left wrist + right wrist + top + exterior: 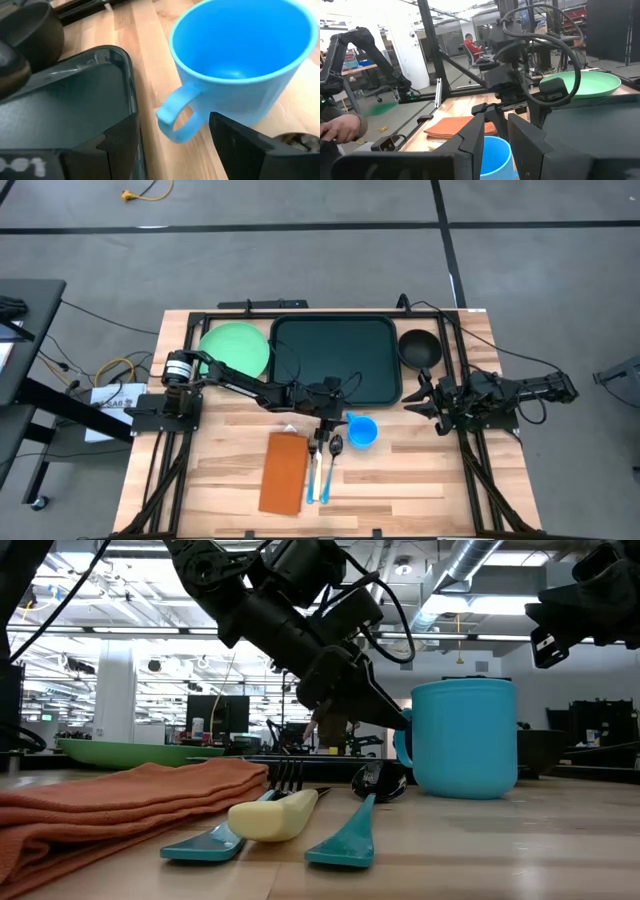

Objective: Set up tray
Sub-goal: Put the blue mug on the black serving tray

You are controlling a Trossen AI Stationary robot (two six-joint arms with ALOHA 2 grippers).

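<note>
The tray (335, 360) is a large dark green rectangle of plastic with rounded corners and a raised rim, its inside bare and faintly glossy. It lies flat at the far middle of the bench (420, 480), wider than the round light-green plate (238, 348) beside it on the left arm's side and the small black bowl (419, 348) on its other side.

The left gripper (335, 418) sits just past the tray's near edge, its fingers spread apart and holding nothing. In the left wrist view the handle of the blue cup (235, 65) lies in the gap between the two fingers, touched by neither. The cup stands upright on the wood, just beside the tray's corner.

Nearer than the gripper lie an orange cloth (285, 472), a utensil with a cream handle (272, 812) and teal-handled cutlery (345, 838).

The right gripper (422, 398) waits off the tray's right corner, near the bowl, fingers parted and empty.
</note>
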